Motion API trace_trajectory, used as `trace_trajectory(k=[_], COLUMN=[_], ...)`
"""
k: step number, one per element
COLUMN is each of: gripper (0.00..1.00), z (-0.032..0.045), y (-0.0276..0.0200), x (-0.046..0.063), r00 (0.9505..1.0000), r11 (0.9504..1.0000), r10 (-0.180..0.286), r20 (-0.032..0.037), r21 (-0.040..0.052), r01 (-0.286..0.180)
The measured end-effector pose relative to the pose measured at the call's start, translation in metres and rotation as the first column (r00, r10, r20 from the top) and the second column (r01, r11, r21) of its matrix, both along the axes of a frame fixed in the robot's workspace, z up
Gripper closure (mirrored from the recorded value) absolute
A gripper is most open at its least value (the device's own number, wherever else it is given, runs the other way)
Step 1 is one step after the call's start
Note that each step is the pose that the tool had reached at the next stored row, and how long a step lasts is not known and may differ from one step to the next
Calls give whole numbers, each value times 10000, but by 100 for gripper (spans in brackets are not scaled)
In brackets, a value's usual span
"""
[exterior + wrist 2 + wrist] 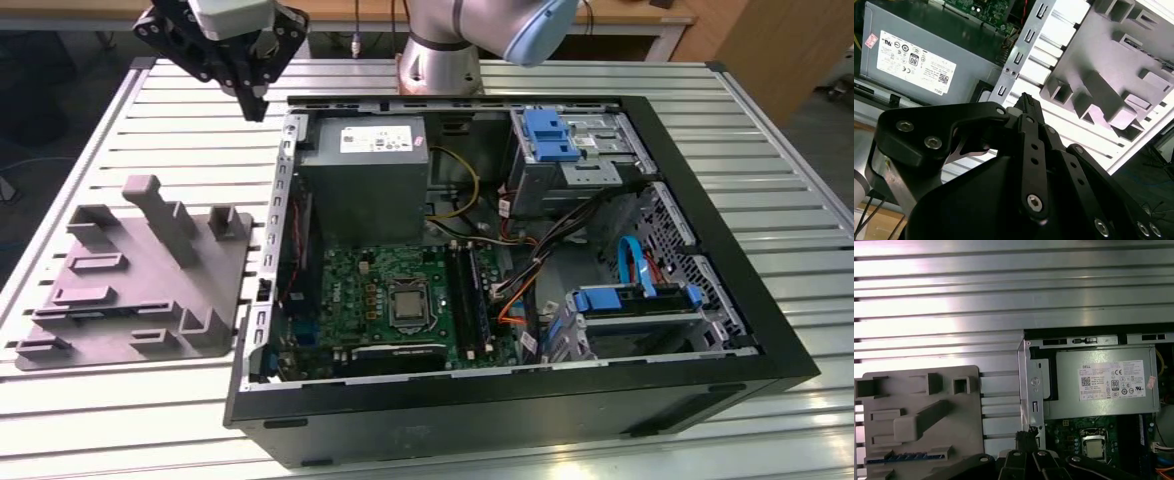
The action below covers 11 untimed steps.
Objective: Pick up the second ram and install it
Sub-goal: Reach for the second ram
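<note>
At the exterior view's left, a grey holder [134, 270] is seen lying on the slatted table [107, 140]. In the first wrist view the second ram [906, 457] is made out as a narrow dark-blue strip set edge-up in a long slot of that holder, so little more than its upper edge is offered. It is judged to be light, thin and stiff, but brittle if bent or twisted, and its chips and contact edge are best left untouched. Hold is best taken across the two flat faces, near the middle of the exposed long edge, so that it can be lifted straight and level. Further right, the pincer [251, 100] is seen raised above the table beside the far corner of the open computer case [747, 340]. It is well apart from the ram, its fingers appear drawn together, and nothing is held. Inside the case, the green motherboard [387, 290] is seen with its long black slots [465, 285].
</note>
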<state>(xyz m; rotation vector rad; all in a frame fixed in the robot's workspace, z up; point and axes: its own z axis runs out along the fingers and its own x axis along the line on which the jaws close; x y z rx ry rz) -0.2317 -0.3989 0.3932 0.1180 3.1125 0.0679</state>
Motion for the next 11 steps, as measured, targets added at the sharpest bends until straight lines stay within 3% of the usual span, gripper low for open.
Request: trace_trajectory(k=[11], gripper=[90], z=[-2], y=[0], x=[-211], r00=[10000], r11=[10000], r10=[0], r20=[1], r21=[1], r01=[0])
